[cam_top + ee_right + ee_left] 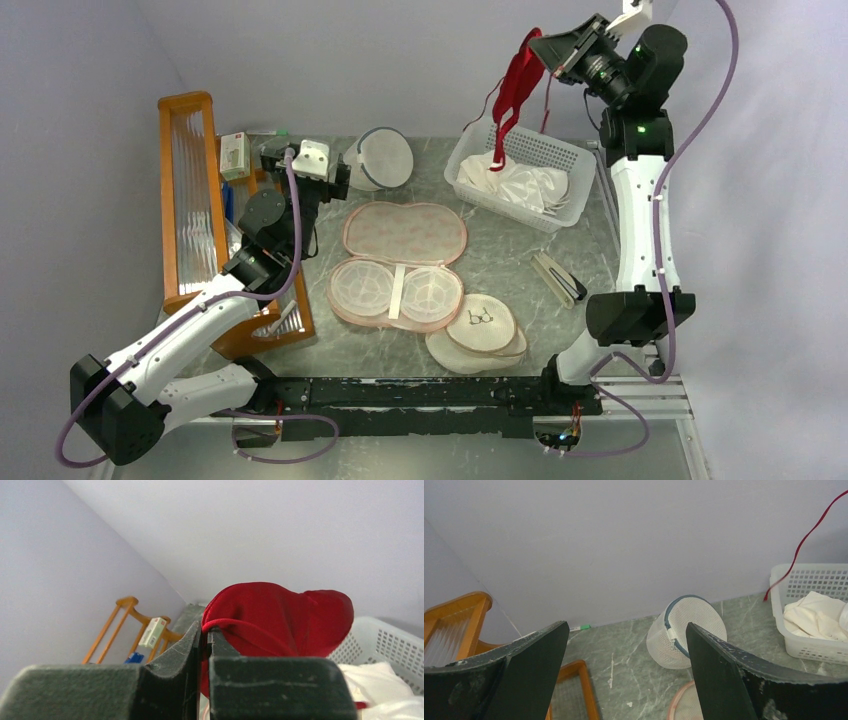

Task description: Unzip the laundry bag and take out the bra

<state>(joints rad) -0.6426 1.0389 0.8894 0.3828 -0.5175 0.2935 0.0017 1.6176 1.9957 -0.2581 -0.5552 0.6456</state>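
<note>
1. Nearest my right wrist lens: right gripper, fingers clamped on the deep red bra. I hold it high over the left end of the white basket, and its straps dangle toward the white cloth inside.
2. Green marbled table, which bears items 3 to 6.
3. Wooden rack, along the left edge.
4. Laundry bag, mid-table, unzipped and spread flat, with the printed peach half toward the wall and the pale-lined half toward me.
5. Left gripper, jaws wide apart and empty, just left of the bag, facing the white mesh dome bag.
6. Round cream pouch, black icon up, touching the bag's near right lobe.
</note>
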